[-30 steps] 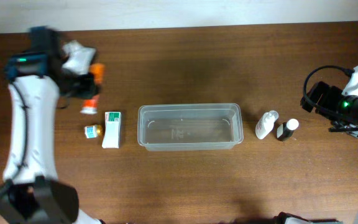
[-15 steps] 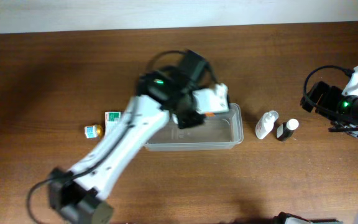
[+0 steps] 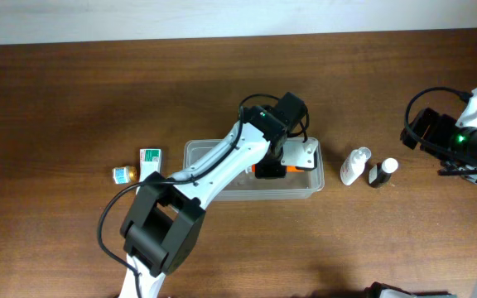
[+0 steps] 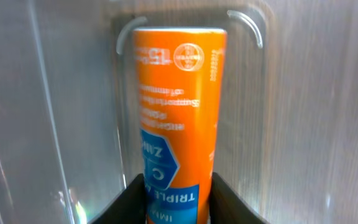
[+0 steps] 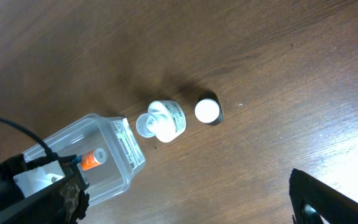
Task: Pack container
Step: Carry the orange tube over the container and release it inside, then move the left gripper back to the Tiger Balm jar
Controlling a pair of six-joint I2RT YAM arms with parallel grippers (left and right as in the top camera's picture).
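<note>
Placement seems the step in hand: overhead, the left gripper (image 3: 270, 168) is hanging inside the right end of the container (image 3: 201, 170), mid-table. Through the left wrist, its fingers (image 4: 229, 202) are pinching an orange tube (image 4: 178, 112) apparently near the floor, so releasing it gently should come next. Through the right wrist, a white bottle (image 5: 163, 121) and a dark bottle (image 5: 207, 111) are waiting beside the tub; the right gripper (image 3: 419, 132) is spread wide.

orange tube (image 4: 176, 118) moved from far left, now lowered inside container (image 3: 309, 187)

The left gripper (image 3: 278, 159) sits in the container (image 3: 192, 149) at its right end, touching an orange tube (image 3: 267, 172); a white bottle (image 3: 354, 165) stands nearby.
</note>
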